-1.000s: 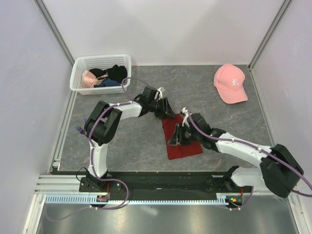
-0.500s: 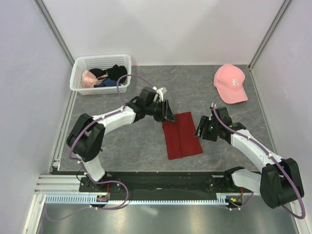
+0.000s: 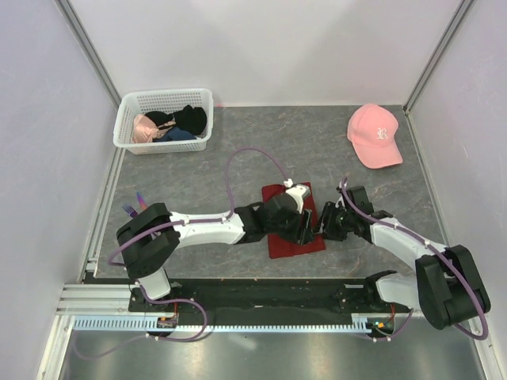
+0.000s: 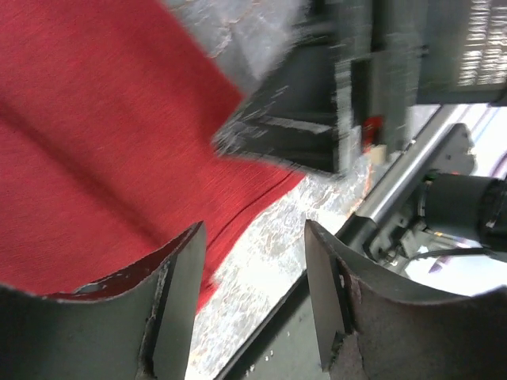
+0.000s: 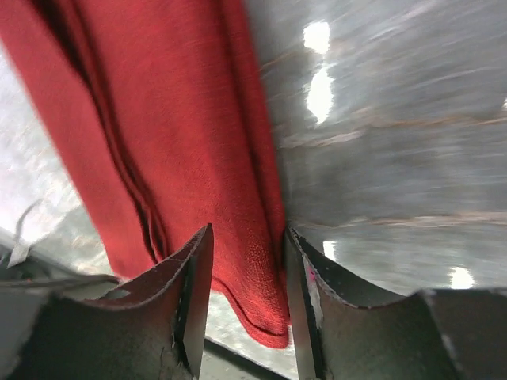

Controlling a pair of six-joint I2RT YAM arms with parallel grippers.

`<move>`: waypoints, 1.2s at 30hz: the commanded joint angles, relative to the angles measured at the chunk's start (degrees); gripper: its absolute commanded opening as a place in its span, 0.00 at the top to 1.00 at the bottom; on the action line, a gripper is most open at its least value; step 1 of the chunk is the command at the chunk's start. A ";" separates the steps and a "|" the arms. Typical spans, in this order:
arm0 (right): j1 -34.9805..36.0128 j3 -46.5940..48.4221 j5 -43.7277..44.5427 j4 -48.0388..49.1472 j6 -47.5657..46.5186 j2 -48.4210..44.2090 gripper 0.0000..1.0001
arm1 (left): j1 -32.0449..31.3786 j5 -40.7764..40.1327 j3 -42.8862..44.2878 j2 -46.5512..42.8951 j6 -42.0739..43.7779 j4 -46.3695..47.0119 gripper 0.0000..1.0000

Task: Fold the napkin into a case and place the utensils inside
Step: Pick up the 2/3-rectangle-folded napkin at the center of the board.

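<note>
Napkin of plain dark red cloth (image 3: pixel 289 248) lies folded into a flat rectangle near the middle of the grey stone-patterned bench (image 3: pixel 206 178), just ahead of the arms' bases. Half a second ago it lay almost fully uncovered. Now the left arm (image 3: pixel 202 228) stretches in from the near left, covering the middle of the cloth; before, it reached in at the far left corner.

The left claw (image 4: pixel 253 237) is released. Its fingers stand wide apart over an edge of the napkin, with red cloth and bare bench showing in the gap and nothing held.

The right claw (image 5: pixel 248 237) stood just to the right of the cloth half a second ago and has since come in to the napkin's right edge. It is released too: its fingers stand apart astride that edge, and the cloth between them lies flat, not bunched. The two claws are now close together.

Farther back, the pink baseball cap (image 3: pixel 374 136) at the far right and the white plastic basket (image 3: pixel 162 145) of pink and black garments (image 3: pixel 170 125) at the far left have not moved.
</note>
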 commanded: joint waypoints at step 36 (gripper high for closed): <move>-9.53 0.62 5.69 -6.27 1.30 -7.53 0.23 | -16.27 -35.34 19.57 18.41 5.35 -20.63 0.42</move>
